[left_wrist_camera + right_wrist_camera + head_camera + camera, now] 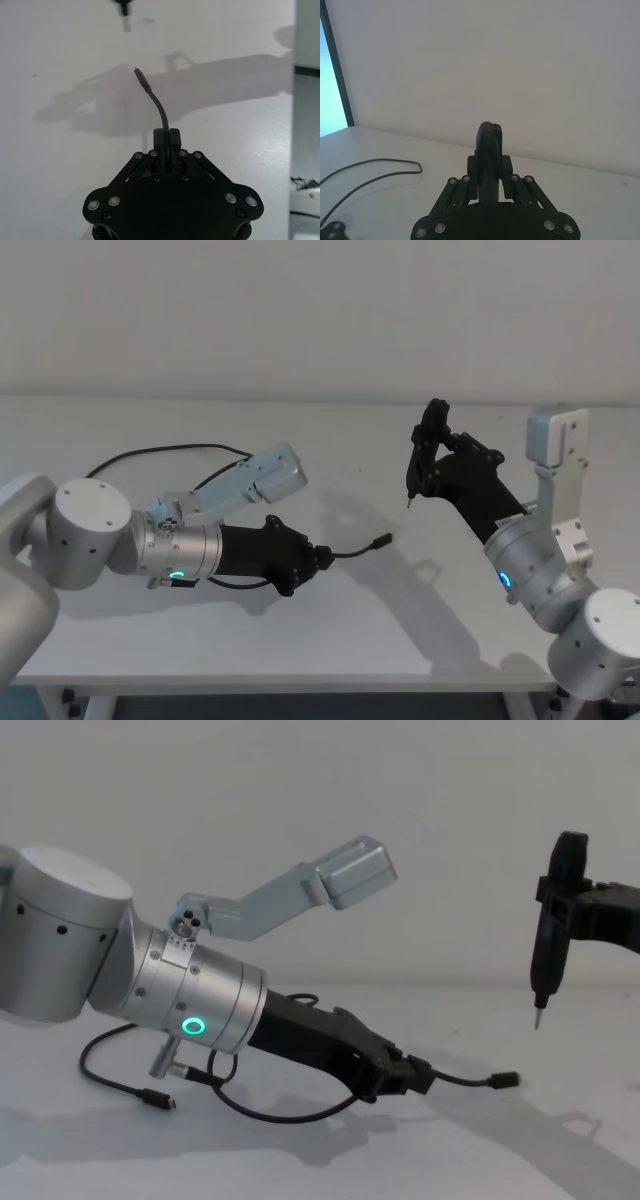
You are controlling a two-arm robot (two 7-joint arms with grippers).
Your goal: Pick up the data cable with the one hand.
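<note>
One plug end pinched in the left claw

Low at the centre of the head view, the left gripper [318, 561] reaches toward the right of the frame from its thick silver arm [185, 545], whose ring [176, 575] glows green. Its two fingers are pressed together on the data cable [352, 552], a little way behind the plug [383, 539]. A short stretch of cord sticks out past the fingertips over the white table [400, 640]. Whether the plug touches the tabletop I cannot tell.

The left wrist view agrees: the fingers [160, 140] are closed on the cord [159, 107], which curves away toward the upper middle of the frame. In the chest view the gripper [415, 1072] sits low at centre, with the cable [465, 1077] running out to the right. More of the cord arcs across the table in the upper left of the head view, behind the arm.

At the right of the head view, the right gripper [432, 445] is raised well clear of the table. It is clamped on a black pin-tipped tool [413, 478] held upright, tip down. The chest view shows that tool [548, 960] at the upper right.
</note>
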